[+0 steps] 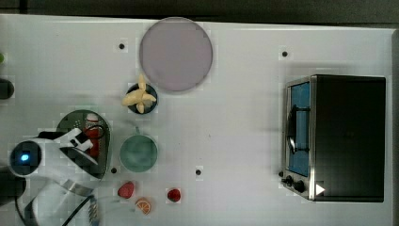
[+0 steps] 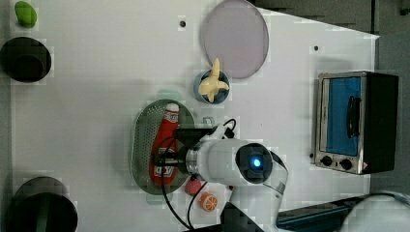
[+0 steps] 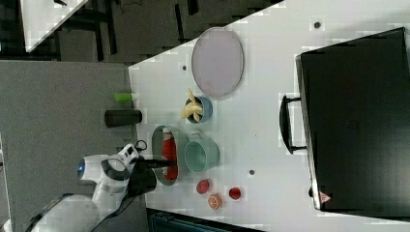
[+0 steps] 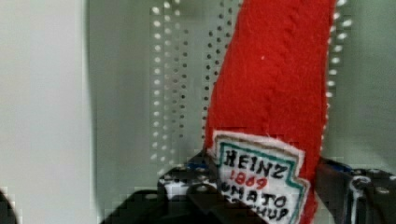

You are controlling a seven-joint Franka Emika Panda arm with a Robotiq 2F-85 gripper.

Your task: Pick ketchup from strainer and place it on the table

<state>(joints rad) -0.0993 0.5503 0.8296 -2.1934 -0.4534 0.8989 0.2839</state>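
Observation:
The ketchup is a soft red bottle with a white cap and a shield-shaped label. It lies lengthwise in the pale green strainer on the white table. My gripper reaches down over the bottle's label end. In the wrist view the ketchup fills the space between the two black fingers of my gripper, which press on either side of the label, with the strainer's perforated floor behind. From the top view the arm covers most of the ketchup and the strainer.
A teal bowl stands just to the top view's right of the strainer. A blue bowl of bananas and a purple plate lie beyond it. Red fruits and an orange slice lie near the front. A toaster oven stands at far right.

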